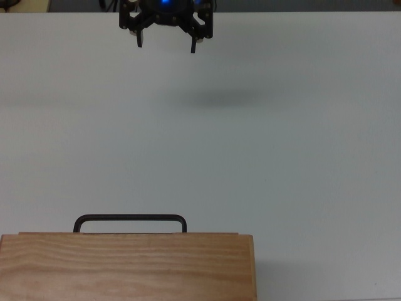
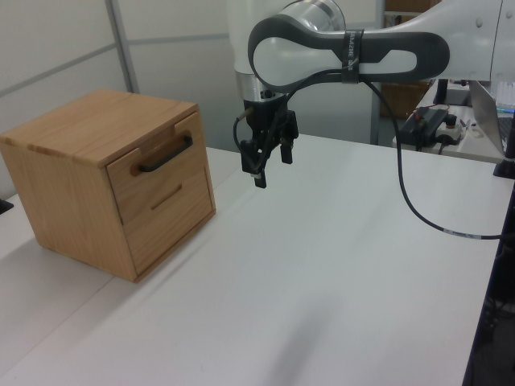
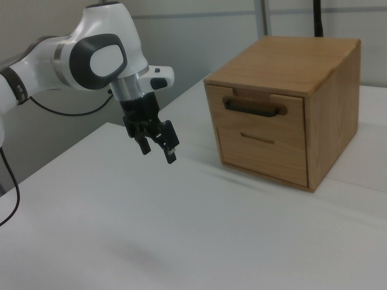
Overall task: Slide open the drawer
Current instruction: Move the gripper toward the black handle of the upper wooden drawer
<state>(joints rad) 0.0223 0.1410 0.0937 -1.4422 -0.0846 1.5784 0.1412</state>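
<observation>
Left view reference: the end effector [image 2: 269, 165] hangs above the white desk [image 2: 322, 265] on the white arm [image 2: 346, 52], fingers pointing down. The two fingers stand apart with nothing between them, so the end effector is open and empty. It is well apart from the wooden cabinet [image 2: 72, 129], which stands on the desk at the left view's left.

The drawer [image 2: 157, 165] occupies the upper part of the cabinet front. Its front panel sits flush with the cabinet face, so the drawer is closed. A black bar handle [image 2: 166, 154] runs across the drawer front, just below a shallow notch in the cabinet top edge. A second panel with a thin slot lies below the drawer.

Top view: the end effector [image 1: 166, 45] is at the top edge and the handle [image 1: 130, 219] projects from the cabinet at the bottom edge, with bare desk between them.

Right view: the end effector [image 3: 157, 148] hovers at the right view's left, and the drawer [image 3: 260, 112] faces it from the right view's right.

A black cable [image 2: 418, 209] hangs from the arm.
</observation>
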